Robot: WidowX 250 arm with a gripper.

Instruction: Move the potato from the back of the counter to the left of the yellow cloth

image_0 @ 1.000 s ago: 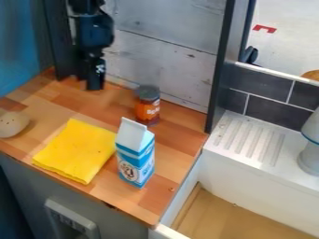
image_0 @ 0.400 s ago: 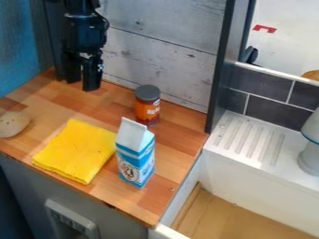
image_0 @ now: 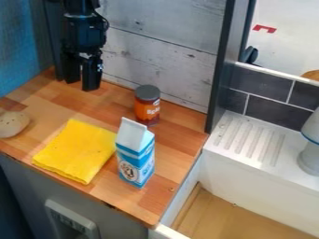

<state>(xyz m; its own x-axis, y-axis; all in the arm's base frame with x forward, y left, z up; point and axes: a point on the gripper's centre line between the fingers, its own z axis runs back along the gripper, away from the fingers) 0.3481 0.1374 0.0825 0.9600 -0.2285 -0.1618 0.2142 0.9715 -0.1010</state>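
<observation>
Compared with a second ago, we see the black gripper slightly further left and its jaws still spread, a gap between them; the objects on the counter have stayed put. From left to right, we find a pale speckled lump at the wooden counter's left side, then a yellow cloth lying flat, with the gripper hanging behind it near the wall. Next we see a blue and white carton upright just beside the cloth, and behind it the jar, upright and nearest the gripper. Further right are a white ridged drainboard and dark tiles
</observation>
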